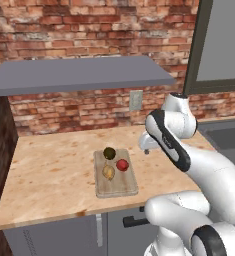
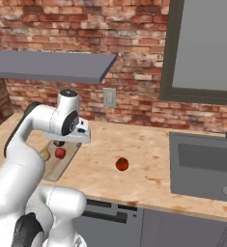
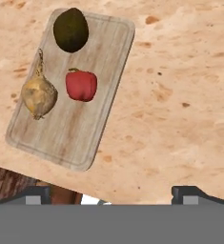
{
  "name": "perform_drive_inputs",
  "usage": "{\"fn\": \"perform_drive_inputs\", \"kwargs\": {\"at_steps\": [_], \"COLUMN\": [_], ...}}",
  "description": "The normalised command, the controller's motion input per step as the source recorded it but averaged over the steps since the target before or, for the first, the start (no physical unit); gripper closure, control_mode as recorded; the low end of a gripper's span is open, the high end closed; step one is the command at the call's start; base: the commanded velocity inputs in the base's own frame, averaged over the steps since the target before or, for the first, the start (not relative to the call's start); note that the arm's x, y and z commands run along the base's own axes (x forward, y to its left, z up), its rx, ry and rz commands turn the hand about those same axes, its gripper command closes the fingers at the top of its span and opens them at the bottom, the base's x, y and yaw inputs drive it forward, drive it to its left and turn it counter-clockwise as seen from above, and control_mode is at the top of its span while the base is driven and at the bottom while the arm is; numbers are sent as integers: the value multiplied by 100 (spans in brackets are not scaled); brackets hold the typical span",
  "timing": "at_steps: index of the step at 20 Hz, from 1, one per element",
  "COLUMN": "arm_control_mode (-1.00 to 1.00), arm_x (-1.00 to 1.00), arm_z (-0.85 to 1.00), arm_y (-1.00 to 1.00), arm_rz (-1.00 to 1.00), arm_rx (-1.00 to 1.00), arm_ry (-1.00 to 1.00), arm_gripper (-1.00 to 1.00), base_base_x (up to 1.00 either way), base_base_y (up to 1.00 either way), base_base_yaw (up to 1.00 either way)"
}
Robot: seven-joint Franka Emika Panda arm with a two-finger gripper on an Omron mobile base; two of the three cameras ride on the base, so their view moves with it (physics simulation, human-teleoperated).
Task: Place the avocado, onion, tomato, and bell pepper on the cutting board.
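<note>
Three foods lie on the cutting board [image 3: 92,71]: the avocado [image 3: 71,29] at the top left of the hand view, the bell pepper [image 3: 81,85] below it, and the onion [image 3: 39,95] to the left of the pepper. None of them touch each other. The board's lower left end sits near the front edge of the surface [image 3: 180,95]. In the right base view, the arm hides part of the board and the avocado is only a dark bit under the hand. The tomato [image 2: 122,164] sits alone on the surface, well apart from the board, toward the sink [image 2: 206,169]. The jaws [image 3: 111,193] are spread wide and hold nothing; just their dark tips show at the bottom of the hand view, with the board up and to the left of them. No writing can be read anywhere.
</note>
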Motion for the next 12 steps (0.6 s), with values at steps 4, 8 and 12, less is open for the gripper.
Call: {"fn": "perform_drive_inputs", "kwargs": {"at_steps": [4, 8, 12], "arm_control_mode": [-100, -100, -100], "arm_x": [-64, -50, -12], "arm_z": [32, 30, 21], "arm_y": [-70, -81, -75], "arm_rz": [-8, -13, -18], "arm_rx": [0, 0, 0], "arm_ry": [-5, -1, 0], "arm_gripper": [-100, -100, -100], "base_base_x": [0, 0, 0], "base_base_y": [0, 0, 0], "base_base_yaw": [0, 0, 0]}}
